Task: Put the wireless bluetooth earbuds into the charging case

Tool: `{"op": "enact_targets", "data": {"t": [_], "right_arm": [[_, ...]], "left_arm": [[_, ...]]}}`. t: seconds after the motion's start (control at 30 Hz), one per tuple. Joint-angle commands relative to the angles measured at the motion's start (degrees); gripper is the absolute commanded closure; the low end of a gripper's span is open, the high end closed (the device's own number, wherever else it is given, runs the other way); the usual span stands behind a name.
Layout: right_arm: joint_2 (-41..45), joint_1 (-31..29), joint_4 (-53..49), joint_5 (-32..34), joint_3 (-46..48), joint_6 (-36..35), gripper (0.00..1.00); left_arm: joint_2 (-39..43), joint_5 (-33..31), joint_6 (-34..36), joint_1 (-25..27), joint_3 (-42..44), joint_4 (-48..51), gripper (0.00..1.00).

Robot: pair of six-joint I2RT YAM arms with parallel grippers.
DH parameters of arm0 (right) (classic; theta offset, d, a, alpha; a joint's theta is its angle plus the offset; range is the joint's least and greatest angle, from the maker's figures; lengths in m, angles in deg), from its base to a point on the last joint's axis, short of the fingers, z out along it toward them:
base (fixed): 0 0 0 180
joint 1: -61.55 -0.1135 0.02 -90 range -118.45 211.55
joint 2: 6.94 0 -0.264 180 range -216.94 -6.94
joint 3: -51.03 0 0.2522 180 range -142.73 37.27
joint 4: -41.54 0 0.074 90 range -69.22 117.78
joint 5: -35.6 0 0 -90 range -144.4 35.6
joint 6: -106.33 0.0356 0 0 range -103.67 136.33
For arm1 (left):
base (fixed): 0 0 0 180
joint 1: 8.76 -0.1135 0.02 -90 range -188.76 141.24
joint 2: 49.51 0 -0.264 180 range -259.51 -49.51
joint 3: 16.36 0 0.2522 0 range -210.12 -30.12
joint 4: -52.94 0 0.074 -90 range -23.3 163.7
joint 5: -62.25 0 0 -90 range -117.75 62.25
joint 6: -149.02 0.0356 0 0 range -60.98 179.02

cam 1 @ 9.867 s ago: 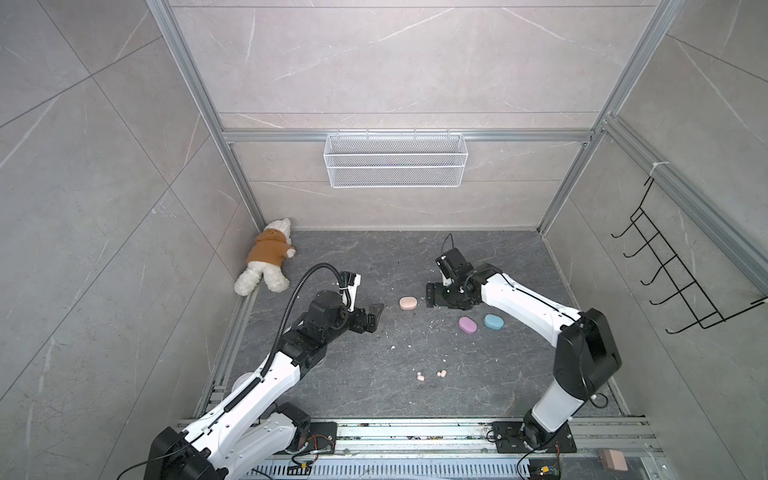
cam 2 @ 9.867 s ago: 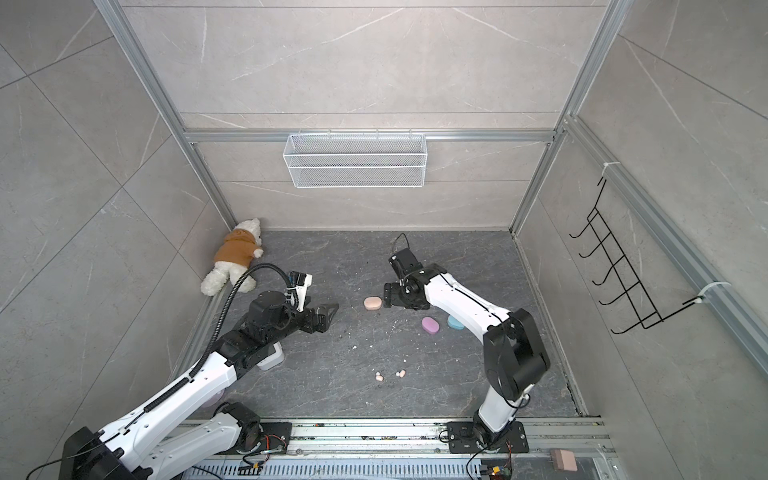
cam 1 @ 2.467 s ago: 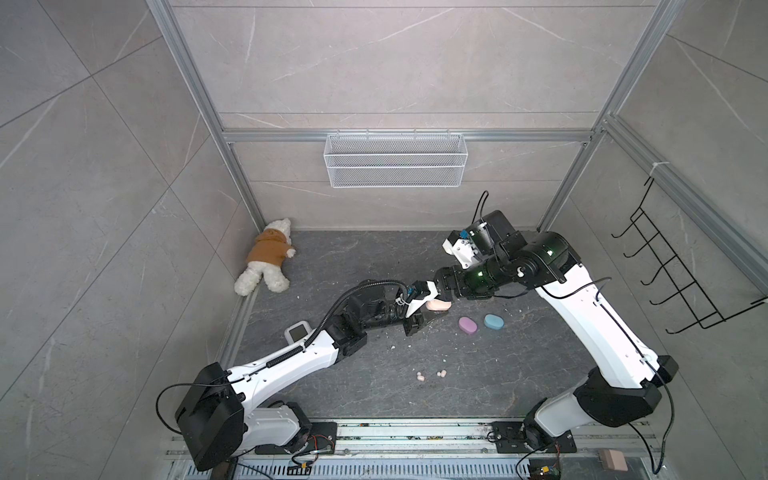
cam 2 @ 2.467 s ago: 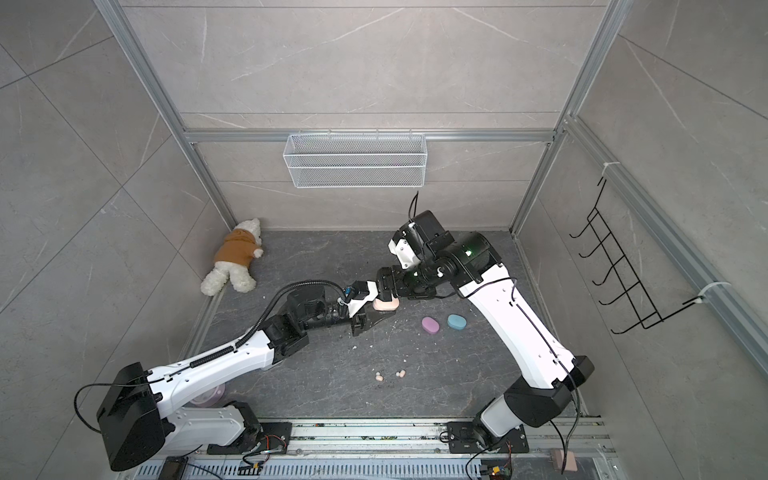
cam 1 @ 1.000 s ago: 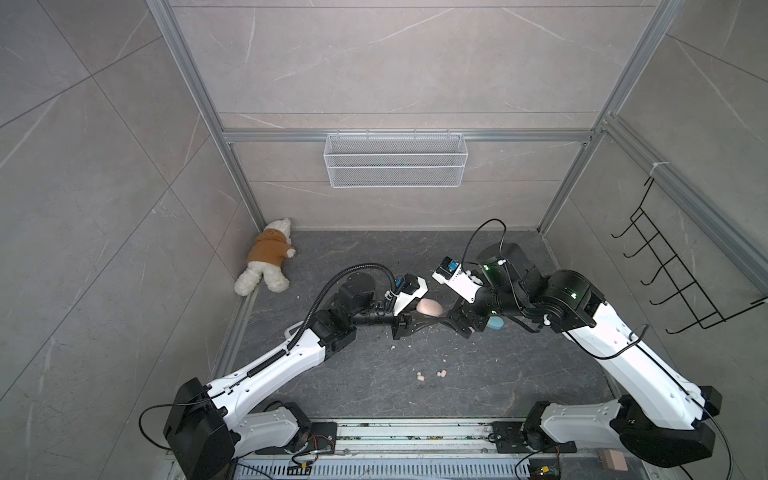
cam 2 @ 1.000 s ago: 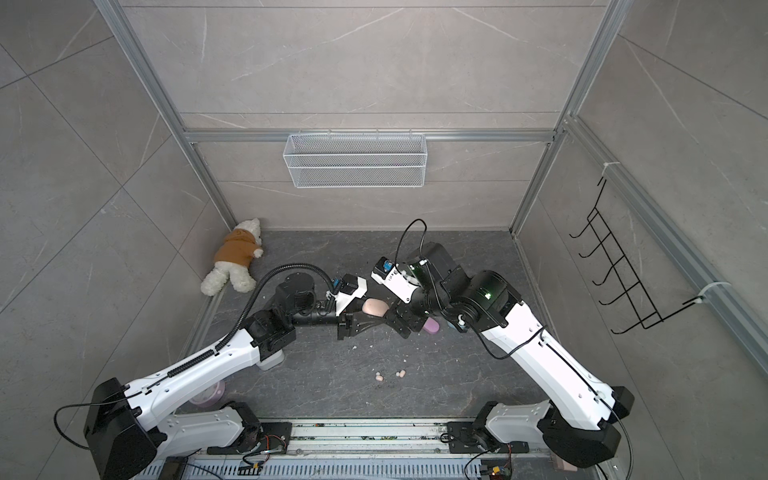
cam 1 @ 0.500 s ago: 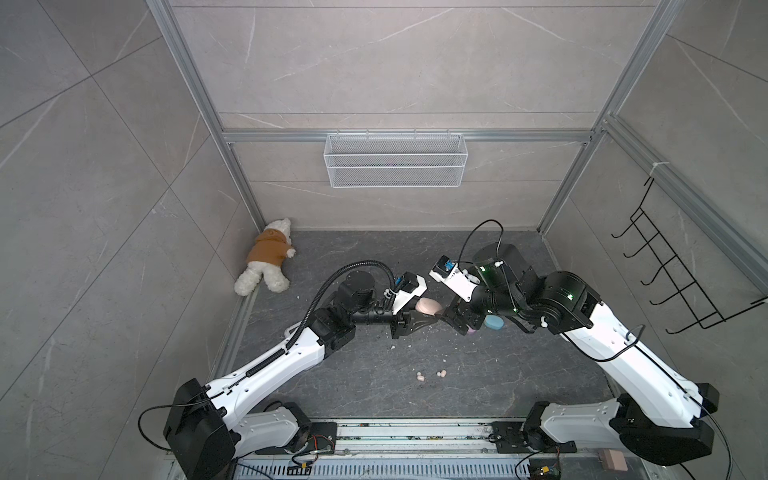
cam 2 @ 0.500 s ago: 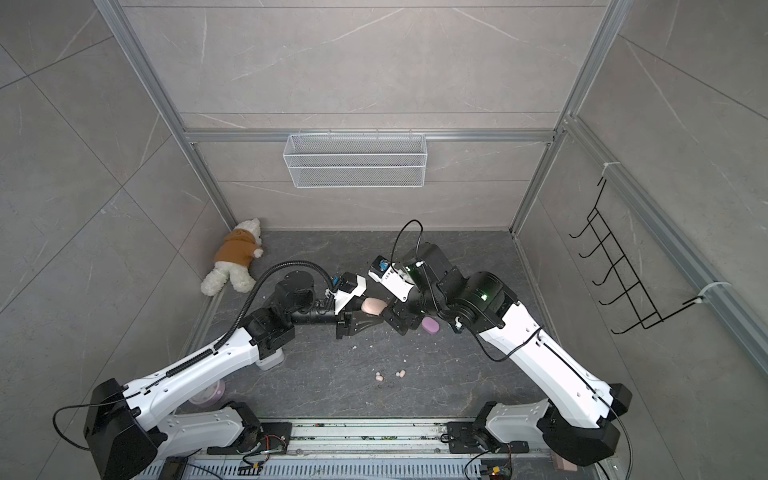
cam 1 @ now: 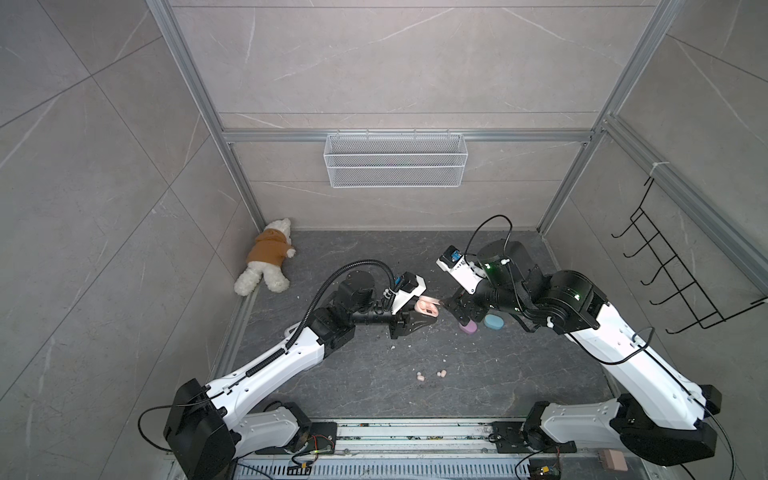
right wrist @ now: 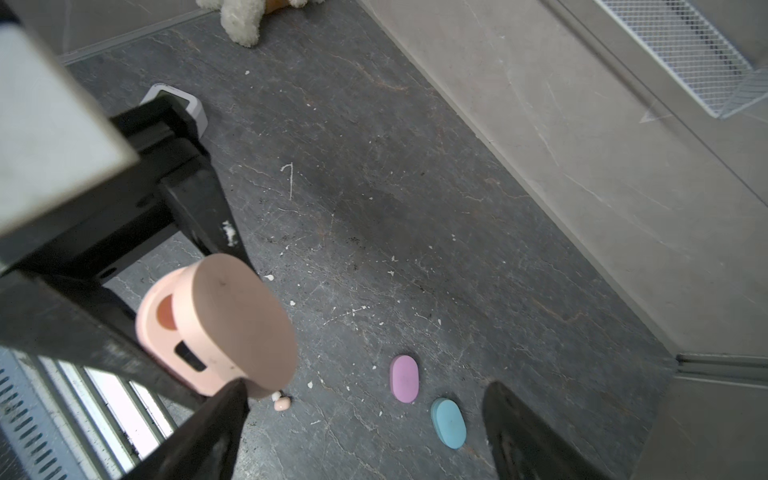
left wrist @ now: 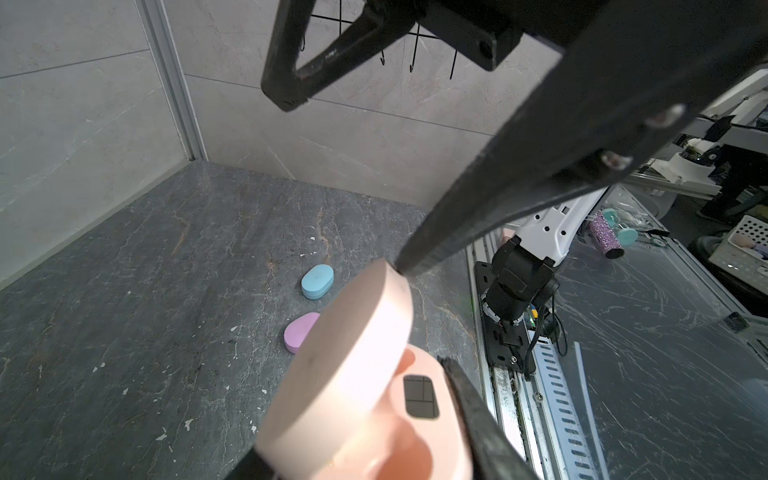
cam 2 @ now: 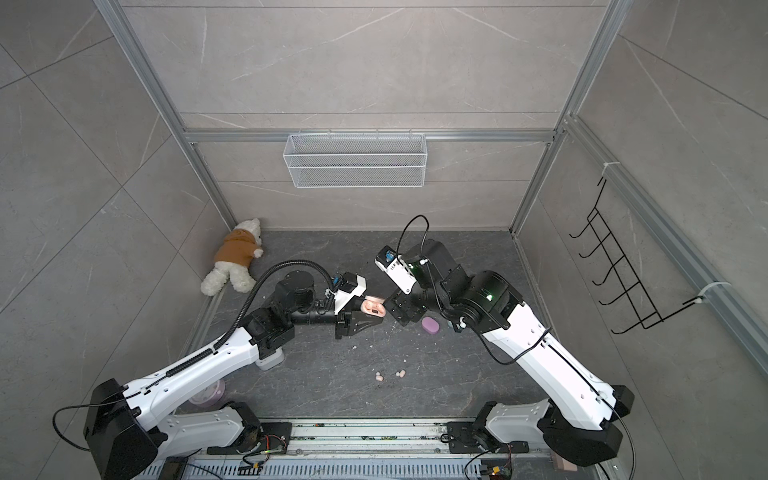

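1. The left jaws pinch the base of the peach charging case between their tips and hold it in the air above the middle of the counter
2. The lid of the case stands hinged open. The left wrist view shows the inner face of the base, with its wells and a small dark window
3. The right jaws are spread wide and grip nothing. The tip of one finger touches the rim of the open lid, and the other finger stands well apart from the case
4. Below the right jaws, a lilac case and a blue case lie closed and flat on the counter. They are just beside each other without touching, a little toward the right edge from the middle
5. Two peach earbuds lie loose on the counter between the middle and the front edge. They are near each other but apart, and well clear of both jaws
6. A teddy bear lies in the back left corner of the counter
7. A wire basket hangs on the back wall and a black hook rack on the right wall
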Motion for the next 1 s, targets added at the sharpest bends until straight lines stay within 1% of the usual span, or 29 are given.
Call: {"op": "enact_targets", "data": {"t": [0.0,0.2,0.33,0.43,0.57,0.67,0.83,0.97], "right_arm": [[-1.38,0.31,0.89,5.69,-2.22,2.48,0.09],[-0.52,0.31,0.39,3.95,-3.38,3.4,0.08],[1.63,0.31,-0.59,-3.7,-3.46,2.46,0.07],[3.17,0.26,-2.01,-9.55,-1.65,1.43,0.06],[3.87,0.3,-2.69,-15.32,1.34,1.7,0.06],[4.52,0.31,-1.05,-16.27,3.36,2.13,0.06],[3.12,0.25,-0.62,-16.96,4.34,1.78,0.06],[2.11,0.25,-0.03,-13.98,4.68,1.97,0.07]], "left_arm": [[2.14,4.57,0.98,0.8,-1.99,-1.64,0.87],[2.13,4.33,0.94,0.8,-1.87,-1.7,0.88],[2.13,3.83,0.87,0.8,-1.68,-1.84,0.88],[2.26,3.83,0.83,0.8,-1.66,-1.97,0.89],[2.13,3.72,0.58,0.8,-1.75,-2.25,0.89],[2.13,3.73,0.57,0.8,-1.75,-2.34,0.89],[2.04,3.88,0.61,0.8,-2.01,-2.2,0.89],[2.13,3.9,0.63,0.8,-2.0,-2.17,0.9]]}}
